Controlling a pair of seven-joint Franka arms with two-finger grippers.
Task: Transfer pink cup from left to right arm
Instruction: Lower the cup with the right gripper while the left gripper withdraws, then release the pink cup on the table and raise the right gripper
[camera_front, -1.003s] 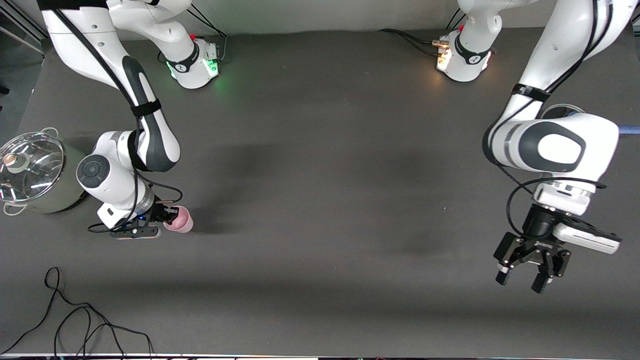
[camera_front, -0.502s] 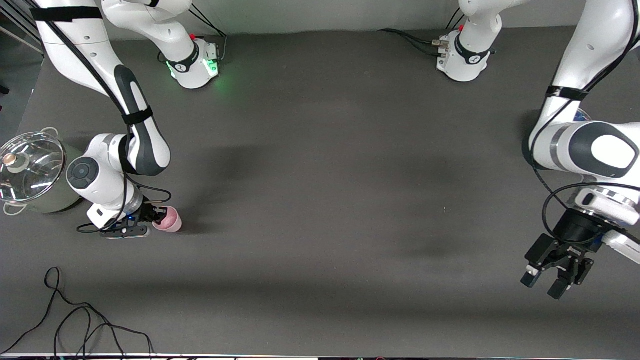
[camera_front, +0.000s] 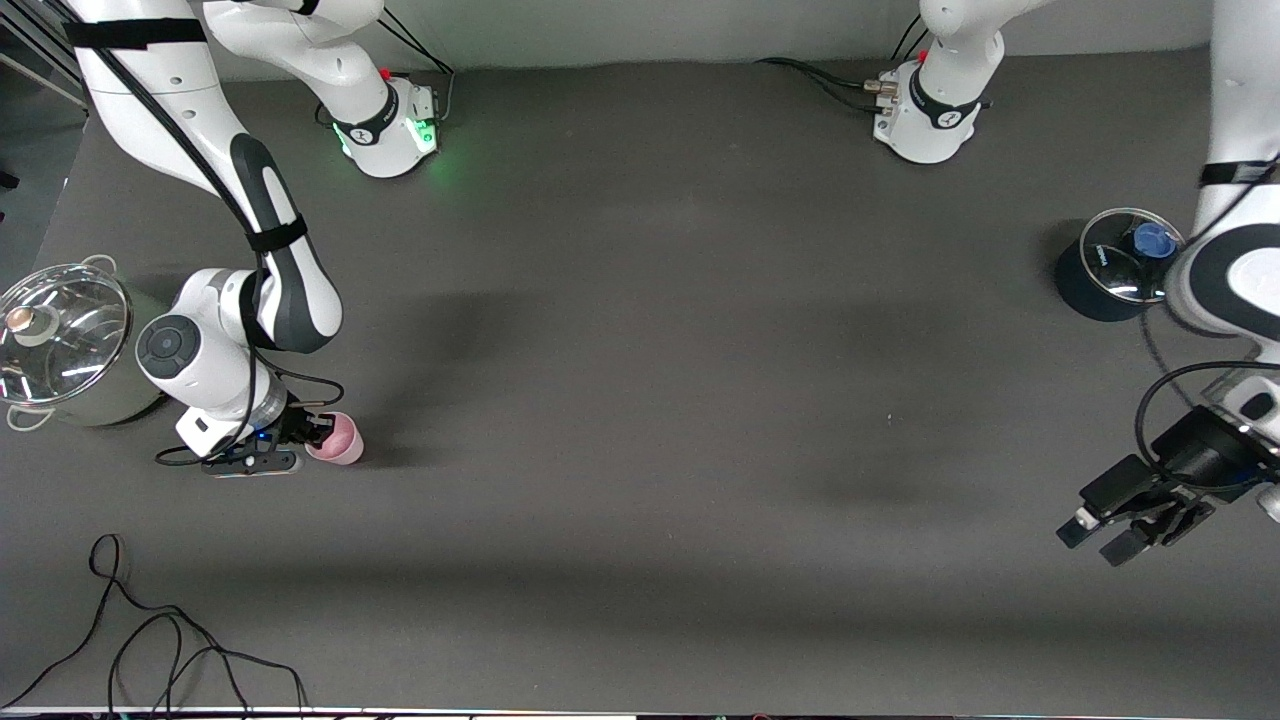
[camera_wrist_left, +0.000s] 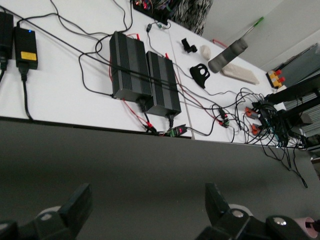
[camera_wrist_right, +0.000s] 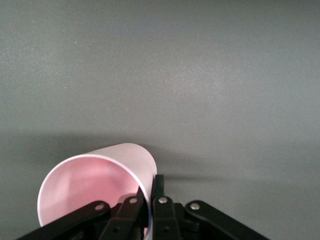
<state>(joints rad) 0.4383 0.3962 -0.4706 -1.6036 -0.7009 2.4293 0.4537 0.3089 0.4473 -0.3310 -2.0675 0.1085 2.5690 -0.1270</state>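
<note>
The pink cup (camera_front: 340, 440) is tipped on its side, low over the table at the right arm's end, beside the steel pot. My right gripper (camera_front: 318, 436) is shut on the cup's wall. In the right wrist view its thin linkage fingers (camera_wrist_right: 159, 192) pinch the rim of the cup (camera_wrist_right: 90, 185), one inside and one outside, with the cup's mouth facing the camera. I cannot tell whether the cup touches the table. My left gripper (camera_front: 1105, 535) is open and empty over the left arm's end of the table. Its blocky fingers stand wide apart in the left wrist view (camera_wrist_left: 147, 202).
A steel pot with a glass lid (camera_front: 65, 340) stands at the right arm's end. A dark pot with a glass lid and blue knob (camera_front: 1115, 265) stands at the left arm's end. A black cable (camera_front: 150, 640) loops near the front edge.
My left arm has swung toward its own end of the table, uncovering the dark pot. My right gripper with the cup shifted slightly toward the steel pot, then held still.
</note>
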